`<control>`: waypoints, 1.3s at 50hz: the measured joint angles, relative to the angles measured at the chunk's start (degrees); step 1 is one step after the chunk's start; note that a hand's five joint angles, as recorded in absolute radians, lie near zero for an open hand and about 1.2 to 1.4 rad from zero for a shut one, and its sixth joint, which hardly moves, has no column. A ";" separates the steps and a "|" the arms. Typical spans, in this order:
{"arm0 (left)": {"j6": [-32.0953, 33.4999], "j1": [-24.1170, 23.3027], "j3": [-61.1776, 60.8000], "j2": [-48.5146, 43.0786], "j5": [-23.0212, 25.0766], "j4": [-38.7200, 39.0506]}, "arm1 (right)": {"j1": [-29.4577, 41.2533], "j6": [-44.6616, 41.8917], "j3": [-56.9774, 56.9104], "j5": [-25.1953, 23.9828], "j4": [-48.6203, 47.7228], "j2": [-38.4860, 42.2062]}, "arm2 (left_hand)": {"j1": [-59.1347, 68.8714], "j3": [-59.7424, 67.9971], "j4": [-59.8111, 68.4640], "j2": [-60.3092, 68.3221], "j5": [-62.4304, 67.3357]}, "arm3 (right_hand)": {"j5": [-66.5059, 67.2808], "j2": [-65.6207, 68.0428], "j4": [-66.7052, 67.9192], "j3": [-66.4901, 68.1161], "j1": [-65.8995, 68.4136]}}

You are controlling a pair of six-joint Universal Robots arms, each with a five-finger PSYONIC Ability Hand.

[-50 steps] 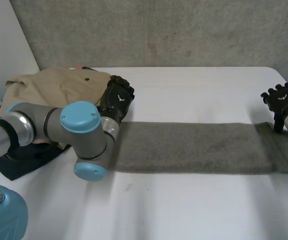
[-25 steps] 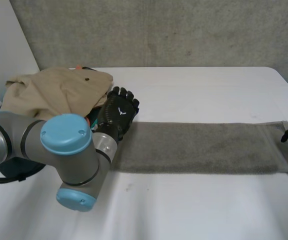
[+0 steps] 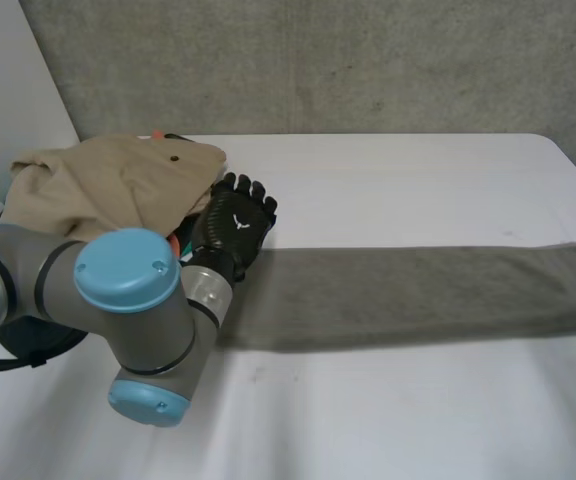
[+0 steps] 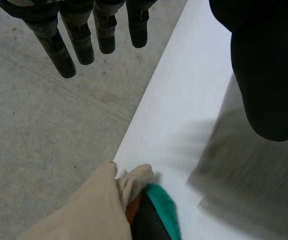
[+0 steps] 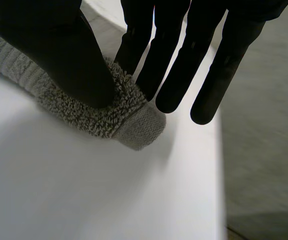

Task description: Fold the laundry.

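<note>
Towel [image 3: 408, 295] first: a grey terry one, already narrowed into a long band, running from under the left hand [image 3: 233, 222] across the table [image 3: 388, 420] to the right hand [image 5: 54, 55]. Just beside the left hand, on its outer side, sits a heap with a beige garment [image 3: 108, 180] on top. A green cloth [image 4: 161, 202] peeps out beneath the garment. The left hand hangs over its end of the towel with fingers straight and spread from the thumb, gripping nothing. It does not touch the towel. At the other end the right hand has the towel's corner nipped between its thumb and the nearest finger, with the other fingers straight alongside. The hemmed tip pokes out just past the fingertips, close to the table's edge.

The step in hand looks like bringing that pinched end over toward the left hand to halve the band. To do it well, the left hand should press its end flat as an anchor. The right should lift enough that the terry does not drag or roll, travel straight along the band, and lay edge on edge before letting go.

The table is white, smooth and matt. Behind it stands a rough concrete wall [image 3: 318, 60], and a grey floor [image 4: 44, 125] lies below.
</note>
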 measured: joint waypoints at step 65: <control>-9.69 3.10 -11.74 13.95 0.31 0.03 | 43.98 1.84 3.43 13.36 -7.10 -7.96 | 0.00 0.00 0.00 0.00 0.00 | 1.84 -0.01 0.06 0.00 -0.93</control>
